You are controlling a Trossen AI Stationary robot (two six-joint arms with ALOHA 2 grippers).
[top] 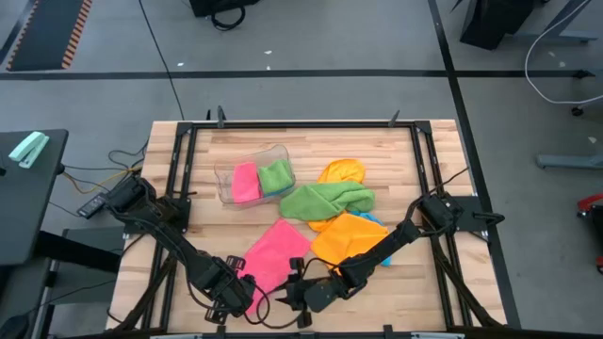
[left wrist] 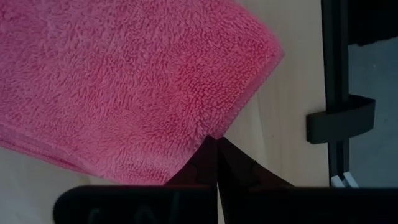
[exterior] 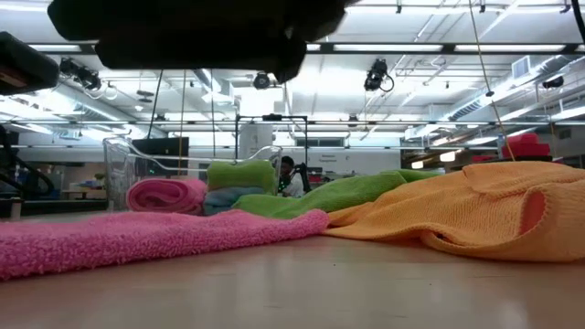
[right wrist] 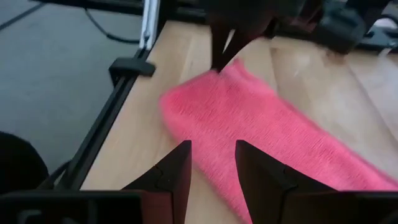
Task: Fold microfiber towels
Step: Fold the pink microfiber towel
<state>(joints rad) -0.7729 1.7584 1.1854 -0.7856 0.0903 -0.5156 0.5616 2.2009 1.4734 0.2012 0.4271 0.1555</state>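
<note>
Three folded towels [top: 261, 179] already in tub [top: 226, 184]. Pink towel [top: 275, 256] half done: left end effector [top: 247, 285] pinching its corner, right end effector [top: 300, 292] released. Green towel [top: 330, 199], orange towel [top: 350, 238] left.

Fuzzy pink towel [left wrist: 124, 81]; smooth wooden table [left wrist: 292, 81]; matt pincer [right wrist: 211, 165].

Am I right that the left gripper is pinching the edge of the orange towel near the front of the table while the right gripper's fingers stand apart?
Not quite. The left gripper is shut on the edge of the pink towel, not the orange one, as the left wrist view shows. The right gripper does have its fingers apart.
</note>
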